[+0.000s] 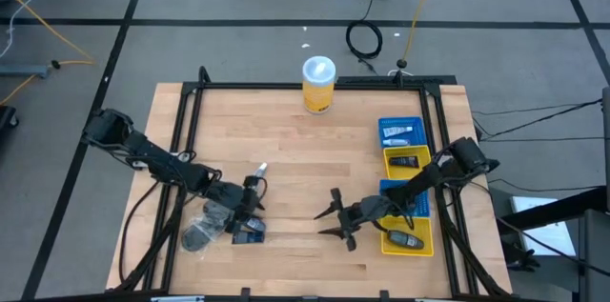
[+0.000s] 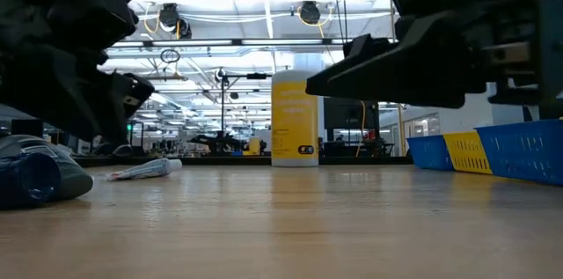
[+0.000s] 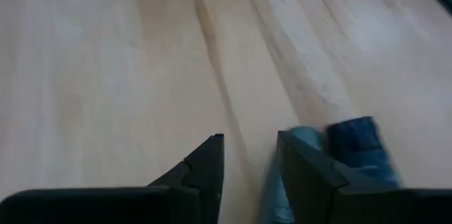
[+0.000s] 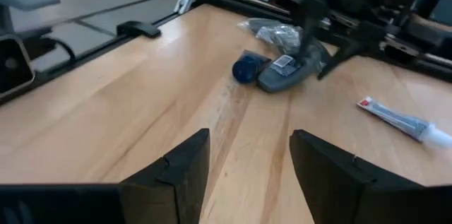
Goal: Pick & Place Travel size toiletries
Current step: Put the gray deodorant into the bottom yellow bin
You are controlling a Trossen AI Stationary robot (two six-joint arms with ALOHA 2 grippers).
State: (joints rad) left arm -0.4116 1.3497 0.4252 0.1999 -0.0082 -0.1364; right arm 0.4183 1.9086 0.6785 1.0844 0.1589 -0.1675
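The left gripper (image 1: 255,209), fingers apart, is hovering over the heaped travel size toiletries (image 1: 221,223) at the table's near-left while the right gripper (image 1: 334,218) is waiting open mid-table; a crooked descent risks nudging the pile or snagging its wrapper

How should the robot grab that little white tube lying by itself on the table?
Probably from straight above, fingers closing across the middle of the white tube. It lies flat on the table, long and thin, apart from the pile, so its narrow sides are free.
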